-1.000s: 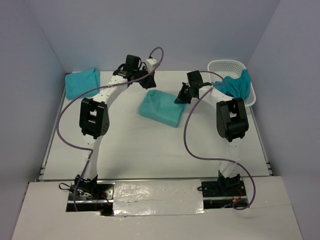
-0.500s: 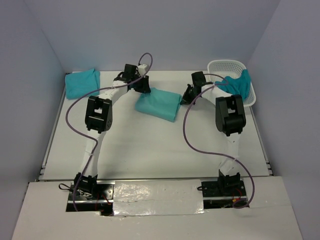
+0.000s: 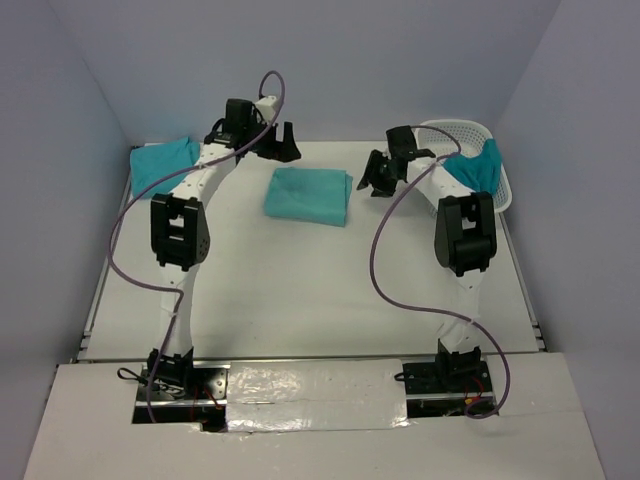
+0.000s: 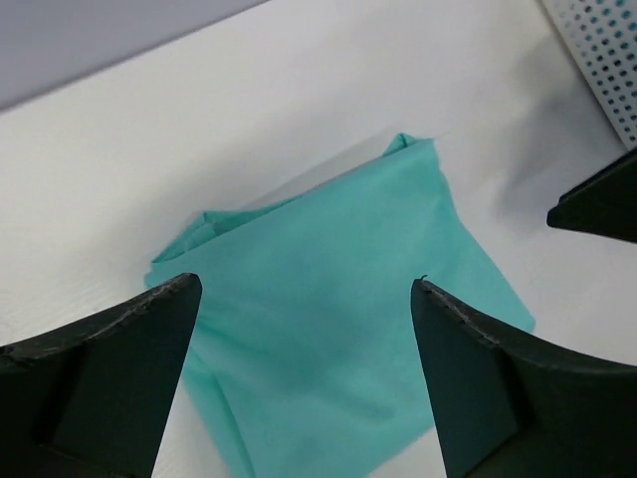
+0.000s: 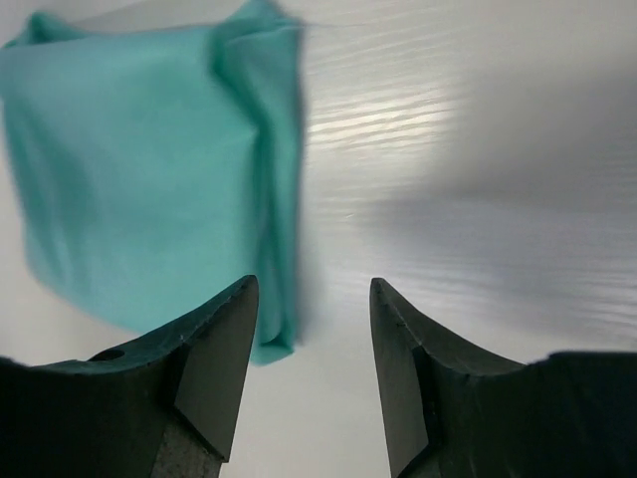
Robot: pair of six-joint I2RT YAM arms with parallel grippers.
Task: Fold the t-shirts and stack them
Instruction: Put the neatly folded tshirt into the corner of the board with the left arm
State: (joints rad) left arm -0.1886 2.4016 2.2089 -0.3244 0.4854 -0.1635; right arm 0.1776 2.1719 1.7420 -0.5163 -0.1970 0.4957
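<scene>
A folded teal t-shirt (image 3: 309, 195) lies flat on the white table, toward the back and between both arms. It fills the left wrist view (image 4: 338, 329) and the left of the right wrist view (image 5: 149, 179). My left gripper (image 3: 284, 146) hovers open just behind its left corner, holding nothing. On the other side my right gripper (image 3: 378, 178) stands open with nothing between its fingers, just off the shirt's right edge. Another folded teal t-shirt (image 3: 162, 164) rests at the back left. A third teal t-shirt (image 3: 474, 168) hangs out of the white basket (image 3: 452, 134).
The white perforated basket stands at the back right corner, against the wall. Purple cables loop from both arms over the table. Grey walls close in the left, back and right sides.
Both grippers have let go of the middle t-shirt and opened. The shirt now lies flat and squarer, farther back, and both grippers have pulled away toward the back.
</scene>
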